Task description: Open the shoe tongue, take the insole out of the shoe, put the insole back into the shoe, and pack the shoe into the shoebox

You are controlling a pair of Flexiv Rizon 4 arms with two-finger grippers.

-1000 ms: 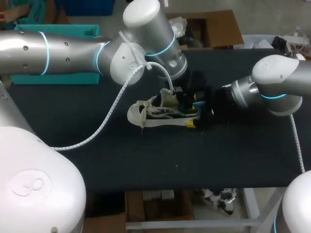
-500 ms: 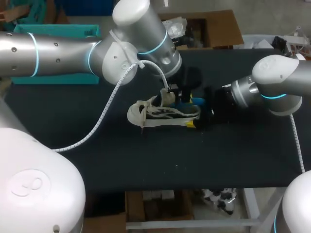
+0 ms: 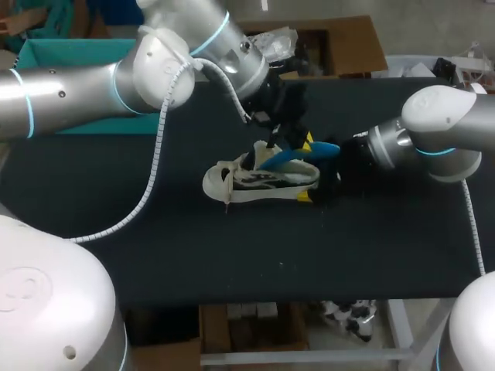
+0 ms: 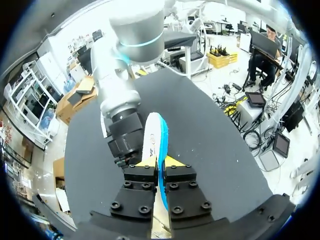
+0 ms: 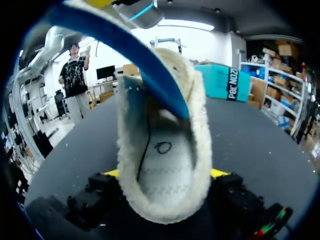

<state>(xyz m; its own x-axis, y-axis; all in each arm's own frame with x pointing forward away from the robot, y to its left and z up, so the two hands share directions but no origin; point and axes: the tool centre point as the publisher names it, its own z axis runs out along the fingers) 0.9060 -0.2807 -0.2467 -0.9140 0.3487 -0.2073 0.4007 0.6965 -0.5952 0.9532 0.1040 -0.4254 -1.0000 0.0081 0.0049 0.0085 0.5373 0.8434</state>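
Left gripper (image 4: pixel 159 167) has its fingers pressed together on the long edge of the blue insole (image 4: pixel 156 142), which stands edge-on between the yellow tips. In the head view the insole slants up out of the shoe (image 3: pixel 259 179): its lower end sits in the mouth and its upper end is at the gripper, above the heel. Right gripper (image 5: pixel 165 175) is open around the heel, one yellow tip on each side of the fleecy collar. The shoe lies on the black table (image 3: pixel 232 255) with its toe pointing away from that gripper. Judgement on the insole: light, thin and flexible, probably foam under a fabric face, so it should flex freely at its unheld end. The fleece lining will likely drag on it, both coming out and going back in. An edge pinch gives little control of twist; a hold nearer the heel end, across the flat, should steer it better on reinsertion. Judgement on the shoe: light, with a soft upper that collapses if squeezed and a stiffer sole and heel. The heel is therefore the sensible place to brace or lift it. The loose white straps at the toe end could snag. Count: one shoe, one insole, two grippers, only the left one occupied.
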